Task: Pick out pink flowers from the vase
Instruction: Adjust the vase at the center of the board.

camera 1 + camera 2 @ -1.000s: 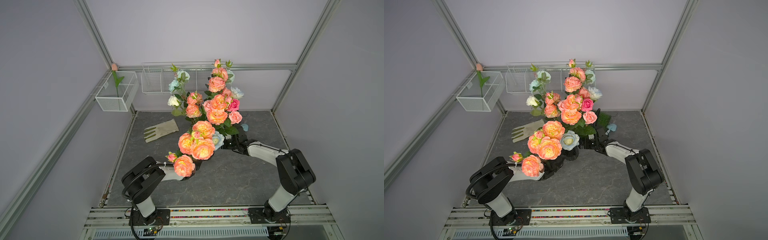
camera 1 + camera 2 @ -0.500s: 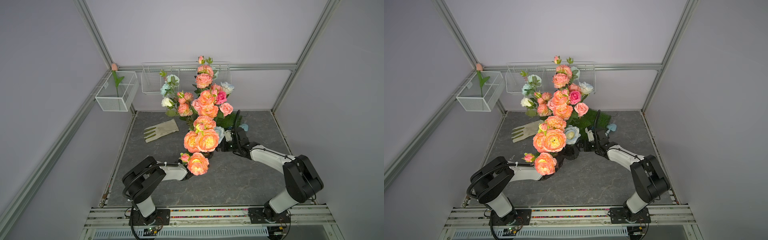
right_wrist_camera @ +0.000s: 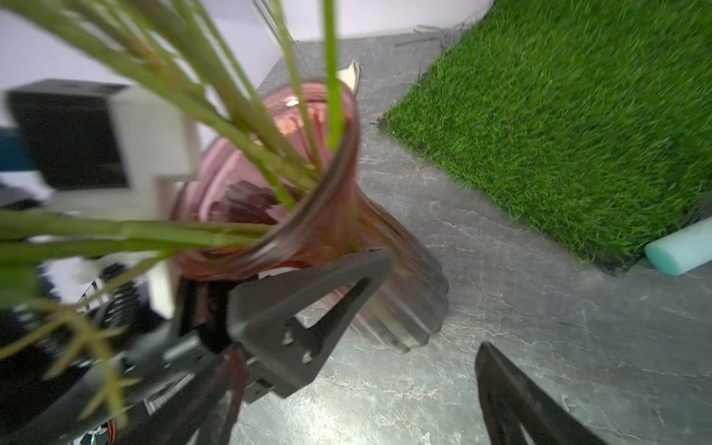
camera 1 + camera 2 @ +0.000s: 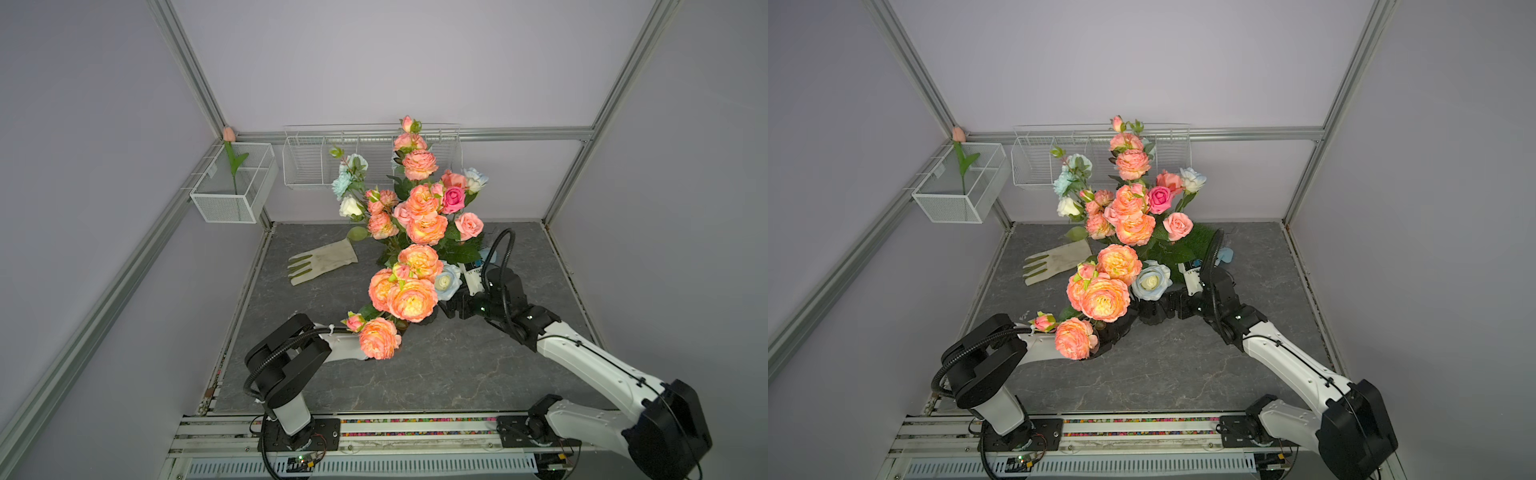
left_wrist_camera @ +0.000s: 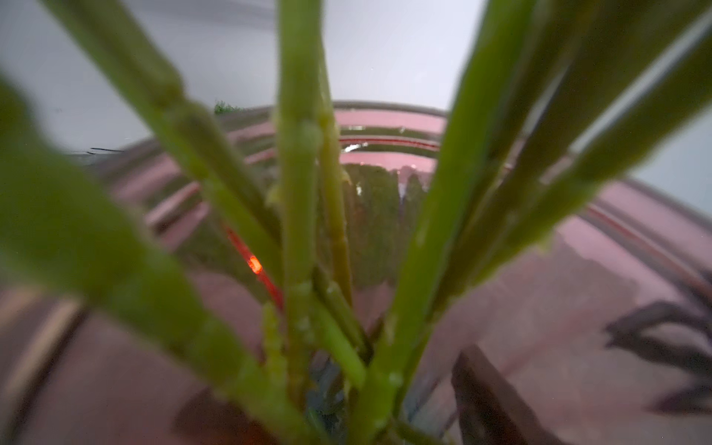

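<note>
Left arm (image 4: 291, 357) comes in low to the vase (image 3: 339, 215). Left jaws sit at the vase's narrow waist, under the flared rim, with one finger (image 3: 266, 304) lying along the glass. The other finger is hidden behind the vase, so I can't tell if they're clamped or just resting there.

Vase is buried under blooms in both top views; can't tell if it stands plumb. Pink flowers (image 4: 415, 299) are in the vase, none lying on the surface (image 4: 415, 382). Stems (image 5: 296, 192) fan up out of the vase mouth, long axis roughly along the vase's own. Pale blue rose (image 4: 1152, 280) shares the vase, on the side facing the right arm (image 4: 582, 357).

Right jaws are wide apart and empty, low beside the vase's body, below the rim.

My read: right is the free arm, and the stems lie above its jaws, past the rim. It has to rise over the rim, close across one pink stem, then pull along that stem's axis. Which stem carries which bloom isn't readable from the wrist views.
</note>
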### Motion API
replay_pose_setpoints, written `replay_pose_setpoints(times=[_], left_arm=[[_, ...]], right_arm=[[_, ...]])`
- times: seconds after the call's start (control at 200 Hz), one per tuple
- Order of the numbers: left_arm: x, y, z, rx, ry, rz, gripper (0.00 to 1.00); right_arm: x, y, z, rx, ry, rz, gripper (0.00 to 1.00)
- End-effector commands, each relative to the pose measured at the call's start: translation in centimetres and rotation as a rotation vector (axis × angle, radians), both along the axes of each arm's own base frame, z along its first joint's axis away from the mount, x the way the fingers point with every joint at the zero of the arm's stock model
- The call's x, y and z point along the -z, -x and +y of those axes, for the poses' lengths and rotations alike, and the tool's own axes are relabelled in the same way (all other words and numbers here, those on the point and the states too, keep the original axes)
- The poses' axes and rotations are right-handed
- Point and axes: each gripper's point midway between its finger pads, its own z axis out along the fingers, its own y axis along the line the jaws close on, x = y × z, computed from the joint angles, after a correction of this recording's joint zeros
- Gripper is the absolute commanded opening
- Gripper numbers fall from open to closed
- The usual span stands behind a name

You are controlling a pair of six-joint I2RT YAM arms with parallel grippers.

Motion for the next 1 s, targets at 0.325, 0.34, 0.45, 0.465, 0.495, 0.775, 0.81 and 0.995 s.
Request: replay_pose_setpoints(times=[0.325, 0.34, 0.45, 0.465, 0.495, 0.775, 0.81, 0.995], left_arm=[[8.9, 4.2, 3.1, 0.124, -0.381, 0.157, 0.00], [9.1, 4.3, 3.2, 0.127, -0.388, 0.158, 0.00], [9.2, 4.6, 3.6, 0.139, -0.394, 0.153, 0.00], [9.3, 4.6, 3.7, 0.140, -0.394, 0.154, 0.00], [9.3, 4.7, 3.7, 0.146, -0.391, 0.158, 0.00], [9.4, 5.3, 4.3, 0.176, -0.353, 0.173, 0.00], [9.4, 5.5, 4.3, 0.185, -0.350, 0.173, 0.00], [8.6, 6.0, 4.0, 0.215, -0.316, 0.180, 0.00]], right_arm=[[-3.2, -0.1, -1.7, 0.075, 0.010, -0.157, 0.41], [-3.2, -0.1, -1.5, 0.069, 0.008, -0.157, 0.39], [-4.2, -0.2, -0.8, 0.044, -0.027, -0.180, 0.38], [-4.4, -0.2, -0.7, 0.038, -0.033, -0.186, 0.38], [-4.7, -0.2, -0.6, 0.031, -0.042, -0.193, 0.38], [-7.1, -1.2, -0.5, 0.015, -0.114, -0.239, 0.38], [-7.3, -1.3, -0.2, -0.005, -0.117, -0.240, 0.38], [-8.8, -1.5, 2.1, -0.103, -0.180, -0.240, 0.37]])
